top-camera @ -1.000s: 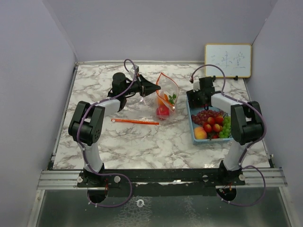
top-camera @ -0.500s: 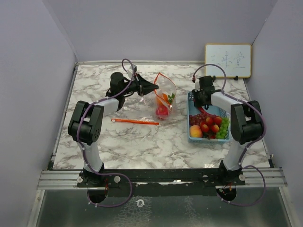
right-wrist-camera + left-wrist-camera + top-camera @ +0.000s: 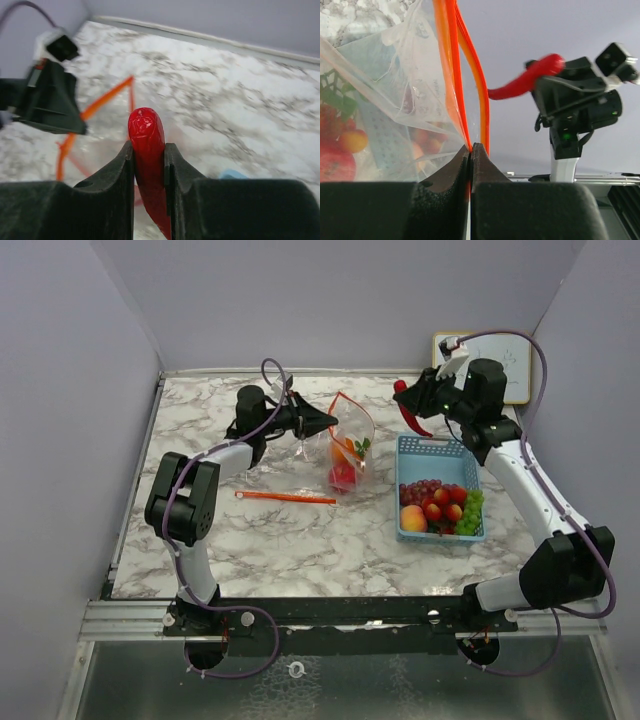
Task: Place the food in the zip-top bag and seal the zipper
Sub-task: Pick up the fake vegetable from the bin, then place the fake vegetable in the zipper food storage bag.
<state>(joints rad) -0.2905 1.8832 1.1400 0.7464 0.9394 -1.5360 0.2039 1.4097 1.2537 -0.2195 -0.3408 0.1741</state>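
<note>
We judge the glossy red toy chili (image 3: 145, 127), clenched mid-body in the right gripper (image 3: 148, 146), light, stiff, slippery. The left gripper (image 3: 471, 148) pinches the rim of the floppy clear orange-zippered bag (image 3: 380, 100).

We see the right gripper (image 3: 407, 397), low in the far end of the light-blue plastic mesh basket (image 3: 437, 458) half a second ago, now lifted clear of it, its arm raised and stretched toward the back. It has carried the curved red toy chili (image 3: 413, 415) out of the basket and pinches it between its fingers in the air. The basket, skewed a second ago, now lies squarer, far end uncovered.
</note>
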